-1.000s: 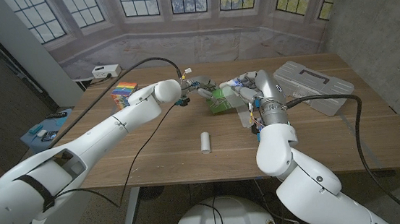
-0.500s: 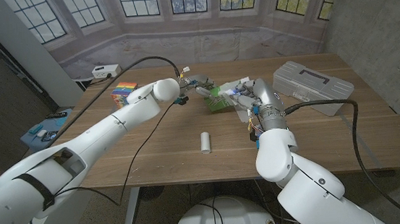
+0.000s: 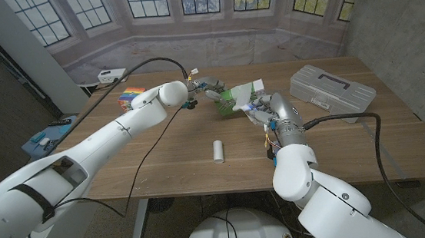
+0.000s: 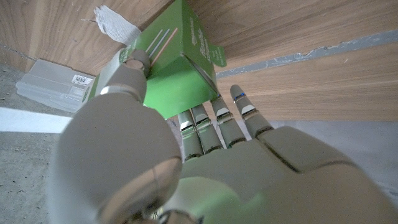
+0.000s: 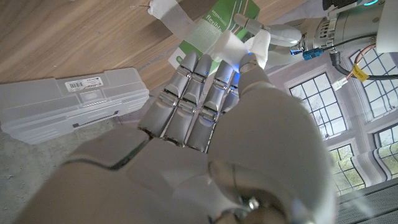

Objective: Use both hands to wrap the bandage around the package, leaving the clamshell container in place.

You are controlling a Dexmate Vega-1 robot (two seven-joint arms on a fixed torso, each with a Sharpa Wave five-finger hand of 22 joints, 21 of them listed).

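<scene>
Package now tilted, bandage raised.

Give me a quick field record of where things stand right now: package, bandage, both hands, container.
package: green cardboard box, lifted in the left hand
bandage: white gauze strip, one end hanging loose off the box
left hand: grips the box, thumb on one face, fingers on another
right hand: fingers against the box and strip
container: grey plastic clamshell case, shut, on the table's right side
spare: white roll lying mid-table
</scene>
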